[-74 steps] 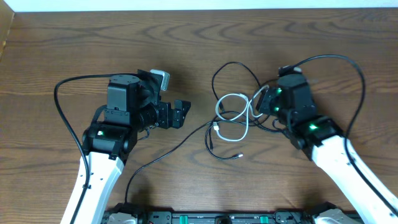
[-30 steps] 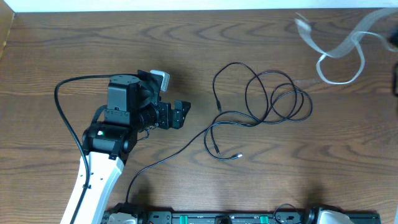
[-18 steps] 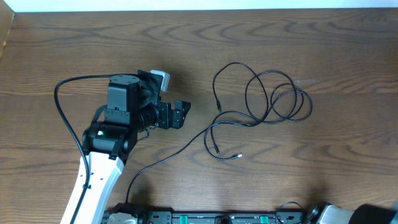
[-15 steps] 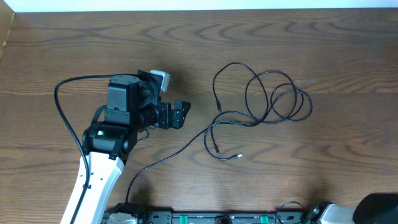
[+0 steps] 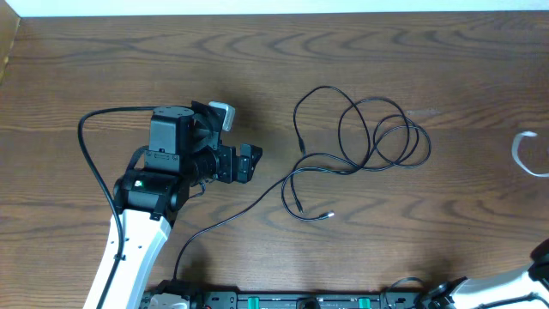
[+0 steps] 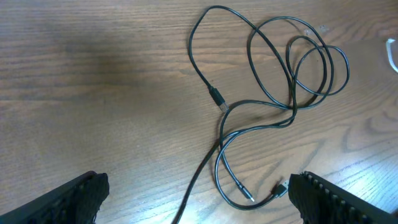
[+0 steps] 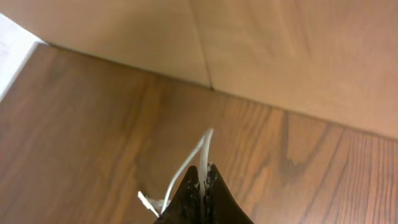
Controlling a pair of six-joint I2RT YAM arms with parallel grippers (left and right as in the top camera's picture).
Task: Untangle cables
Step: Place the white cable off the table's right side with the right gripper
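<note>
The thin black cable (image 5: 369,142) lies in loose loops on the wooden table at centre right, its plug ends near the middle (image 5: 328,216); it also shows in the left wrist view (image 6: 273,99). My left gripper (image 5: 249,161) is open and empty, left of the black cable and apart from it; its fingers (image 6: 74,199) frame the lower corners of the left wrist view. The white cable (image 5: 525,154) shows at the far right edge. My right gripper (image 7: 202,177) is shut on the white cable (image 7: 202,152), whose end dangles beside the fingers. The right gripper is out of the overhead view.
The left arm's thicker black cord (image 5: 94,163) loops beside the arm. Another dark cord (image 5: 214,225) runs from the black cable toward the front rail (image 5: 292,300). A pale wall or box (image 7: 280,50) stands beyond the table in the right wrist view.
The right arm pulled the white cable out of the black loops and swung off to the right, out of view. The white cable now shows at the far right edge. The left arm barely moved.
</note>
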